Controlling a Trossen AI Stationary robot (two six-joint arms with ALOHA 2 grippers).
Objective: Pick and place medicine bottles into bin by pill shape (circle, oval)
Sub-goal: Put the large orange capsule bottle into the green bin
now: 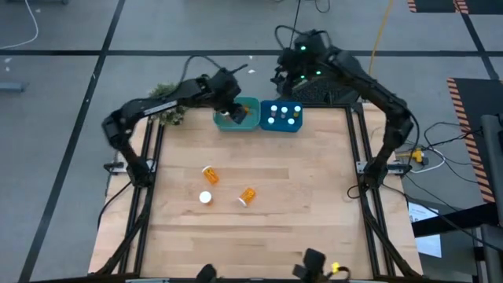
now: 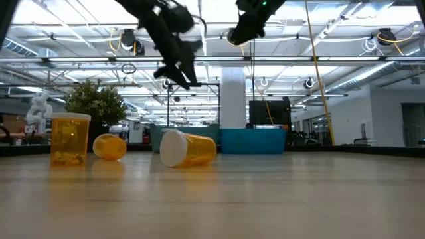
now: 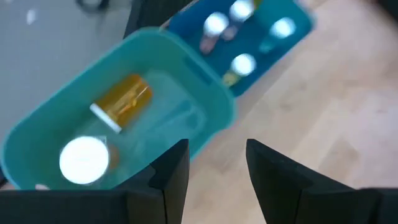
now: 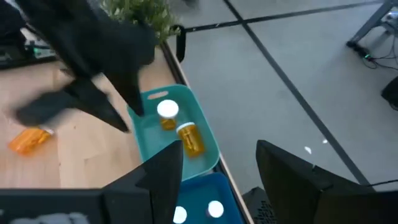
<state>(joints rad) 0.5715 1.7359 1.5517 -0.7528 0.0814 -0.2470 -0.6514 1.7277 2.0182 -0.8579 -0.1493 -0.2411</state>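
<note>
From above, the left claw [image 1: 230, 115] hangs over the teal bin [image 1: 250, 105] at the far edge of the desk [image 1: 314, 196]. The right claw [image 1: 284, 75] waits just behind the blue bin [image 1: 281, 127]. Three bottles are left out on the wood: one lying down [image 1: 210, 173], one standing with its white cap up [image 1: 206, 198], and one more lying down [image 1: 247, 196]. I think the next job is to go back for one of these. To do it well, the left claw should look at the pills first, come straight down over one bottle, and pinch it across the middle so it cannot roll.

From desk height, the bottles show big and close: one upright [image 2: 70, 138], one on its side beside it [image 2: 109, 147], one on its side with its cap toward us [image 2: 188, 148]. Both bins sit far behind them.

The left wrist view shows the left claw [image 3: 217, 165] with its fingers apart and nothing between them. Below it, the teal bin [image 3: 205, 106] holds two bottles, one lying down [image 3: 122, 101] and one upright [image 3: 84, 159]. The blue bin [image 3: 292, 31] holds five upright bottles [image 3: 243, 64].

The right wrist view shows the right claw [image 4: 219, 163] with fingers apart too, and empty. It looks down on the teal bin [image 4: 208, 134] with the same two bottles inside.
</note>
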